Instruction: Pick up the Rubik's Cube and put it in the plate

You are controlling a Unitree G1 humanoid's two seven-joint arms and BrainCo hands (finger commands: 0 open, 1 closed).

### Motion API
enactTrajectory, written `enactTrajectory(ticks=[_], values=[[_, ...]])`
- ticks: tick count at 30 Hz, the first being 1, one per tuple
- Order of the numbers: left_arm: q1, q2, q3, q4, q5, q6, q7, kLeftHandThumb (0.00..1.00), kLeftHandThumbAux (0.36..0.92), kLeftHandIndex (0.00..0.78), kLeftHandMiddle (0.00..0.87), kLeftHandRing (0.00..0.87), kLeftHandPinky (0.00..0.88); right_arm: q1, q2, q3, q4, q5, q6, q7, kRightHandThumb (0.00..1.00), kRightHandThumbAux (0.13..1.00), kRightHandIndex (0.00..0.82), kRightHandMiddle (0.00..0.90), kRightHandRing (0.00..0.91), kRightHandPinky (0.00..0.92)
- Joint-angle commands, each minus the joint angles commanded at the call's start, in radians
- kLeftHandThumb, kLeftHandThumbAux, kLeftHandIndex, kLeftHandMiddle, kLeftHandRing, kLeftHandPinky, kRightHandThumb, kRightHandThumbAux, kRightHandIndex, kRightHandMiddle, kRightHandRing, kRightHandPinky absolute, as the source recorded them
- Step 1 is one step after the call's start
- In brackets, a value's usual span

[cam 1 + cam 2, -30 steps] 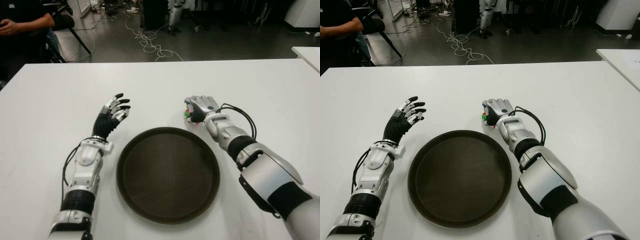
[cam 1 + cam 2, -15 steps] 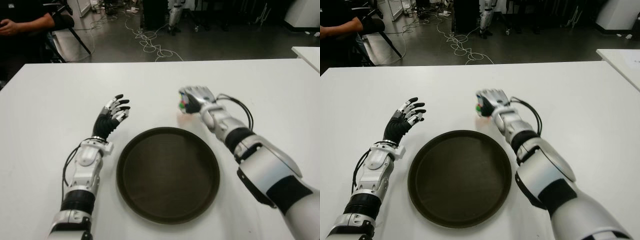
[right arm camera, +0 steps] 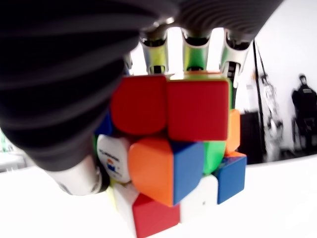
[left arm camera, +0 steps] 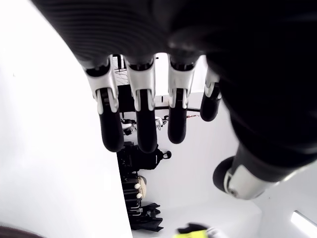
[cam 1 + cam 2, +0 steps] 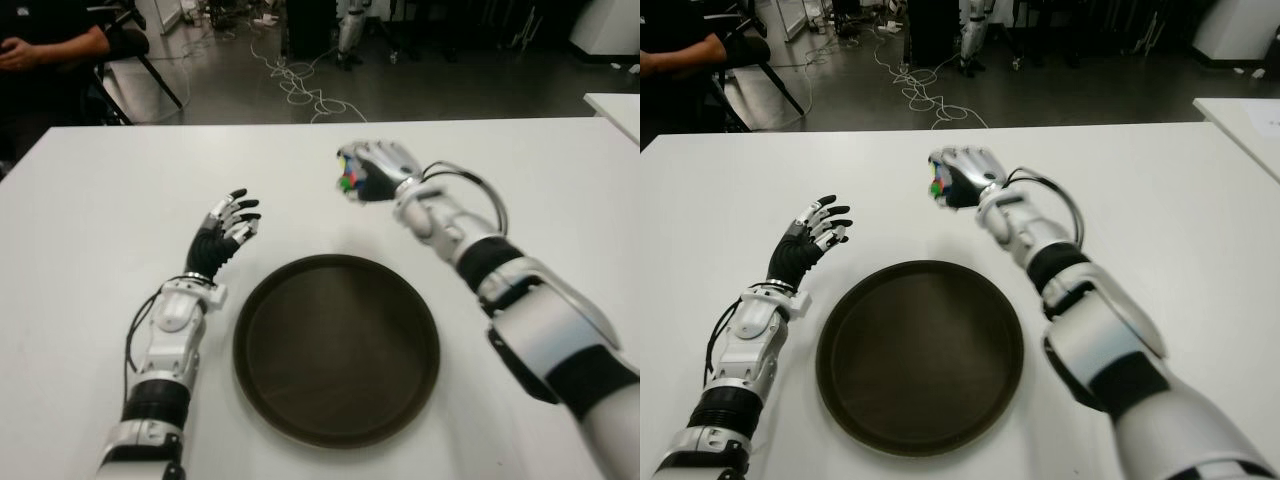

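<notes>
My right hand (image 5: 368, 172) is raised above the white table (image 5: 100, 190), beyond the far rim of the plate, with its fingers closed around the Rubik's Cube (image 5: 348, 177). The right wrist view shows the cube (image 3: 173, 148) close up, red, orange, blue and green tiles held between fingers (image 3: 192, 52) and palm. The dark round plate (image 5: 335, 345) lies on the table in front of me, nothing in it. My left hand (image 5: 226, 225) stands left of the plate, fingers spread and holding nothing.
A person in dark clothes (image 5: 45, 45) sits beyond the table's far left corner. Cables (image 5: 300, 85) lie on the floor behind the table. Another white table's corner (image 5: 615, 105) shows at the far right.
My right hand has lifted the Rubik's Cube off the table and carried it up and to the left, farther from me. The left hand has not moved.
</notes>
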Motion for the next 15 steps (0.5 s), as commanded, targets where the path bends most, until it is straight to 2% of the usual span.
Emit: enactTrajectory(ticks=[5, 8, 13, 15], values=[[-0.001, -0.003, 0.004, 0.004, -0.009, 0.001, -0.006, 0.313, 0.669, 0.146, 0.23, 0.24, 0.287, 0.038, -0.041, -0.06, -0.112, 0.014, 0.007, -0.026, 0.693, 0.736, 0.425, 0.713, 0.731, 0.732], [0.0, -0.004, 0.003, -0.001, -0.011, 0.004, -0.007, 0.316, 0.666, 0.143, 0.23, 0.24, 0.286, 0.082, -0.072, -0.097, -0.171, 0.011, -0.01, -0.077, 0.693, 0.736, 0.426, 0.727, 0.74, 0.727], [0.001, -0.002, 0.0, -0.006, -0.008, 0.009, -0.002, 0.313, 0.665, 0.143, 0.229, 0.238, 0.287, 0.12, -0.084, -0.133, -0.239, 0.01, -0.042, -0.151, 0.694, 0.736, 0.425, 0.741, 0.747, 0.733], [0.001, -0.002, -0.001, -0.005, -0.006, 0.005, 0.001, 0.307, 0.664, 0.145, 0.229, 0.236, 0.288, 0.125, -0.079, -0.153, -0.257, 0.014, -0.09, -0.221, 0.695, 0.735, 0.425, 0.74, 0.748, 0.744]])
